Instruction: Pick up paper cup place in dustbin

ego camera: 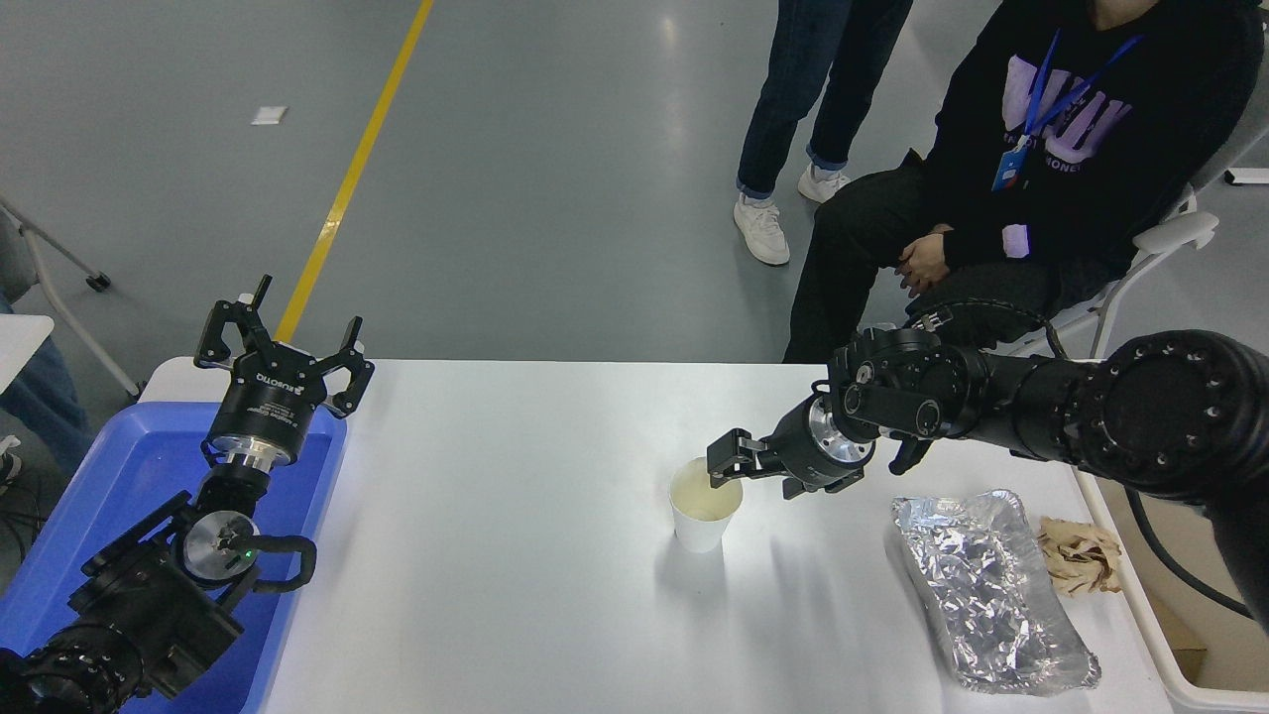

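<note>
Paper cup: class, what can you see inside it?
The paper cup shows a pale yellowish inside with no visible contents. The right gripper covers part of its far rim, one finger apparently dipping inside.

dustbin (1170,635) cut by right edge | blue tub (119,476) partly behind left arm

right gripper (727,468) at paper cup (703,506) rim

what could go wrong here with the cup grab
The right end effector is at the far right rim of the paper cup, one finger dipping inside. A pinch on the thin wall could crush or tip the upright cup. The carry to the dustbin passes over the foil tray.
</note>
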`<act>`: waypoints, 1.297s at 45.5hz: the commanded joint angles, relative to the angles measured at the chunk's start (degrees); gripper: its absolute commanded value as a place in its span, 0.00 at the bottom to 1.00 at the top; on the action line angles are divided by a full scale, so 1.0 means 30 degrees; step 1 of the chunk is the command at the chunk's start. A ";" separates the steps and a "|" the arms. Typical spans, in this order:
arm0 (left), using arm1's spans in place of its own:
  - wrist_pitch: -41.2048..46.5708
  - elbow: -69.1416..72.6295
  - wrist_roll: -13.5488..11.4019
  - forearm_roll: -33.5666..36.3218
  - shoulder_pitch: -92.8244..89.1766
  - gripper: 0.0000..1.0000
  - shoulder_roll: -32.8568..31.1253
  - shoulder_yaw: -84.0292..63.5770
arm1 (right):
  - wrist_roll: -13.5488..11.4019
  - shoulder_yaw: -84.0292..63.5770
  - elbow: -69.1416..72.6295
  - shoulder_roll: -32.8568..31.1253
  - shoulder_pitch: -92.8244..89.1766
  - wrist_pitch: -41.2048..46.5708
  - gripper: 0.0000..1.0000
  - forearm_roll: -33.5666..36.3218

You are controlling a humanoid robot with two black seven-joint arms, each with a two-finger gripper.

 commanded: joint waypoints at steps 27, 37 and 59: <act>0.0001 0.0015 -0.0001 0.0000 -0.0001 0.98 0.0000 0.0000 | 0.0023 0.0799 0.0555 0.0000 -0.0423 0.0116 0.35 0.0032; 0.0001 0.0014 -0.0001 0.0000 -0.0001 0.98 0.0000 0.0000 | 0.0023 0.0799 0.0789 0.0000 -0.0393 0.0263 0.06 -0.0055; 0.0001 0.0015 -0.0001 0.0029 -0.0001 0.98 0.0000 0.0000 | 0.0053 0.0769 0.1112 0.0000 -0.0101 0.1288 0.00 0.0003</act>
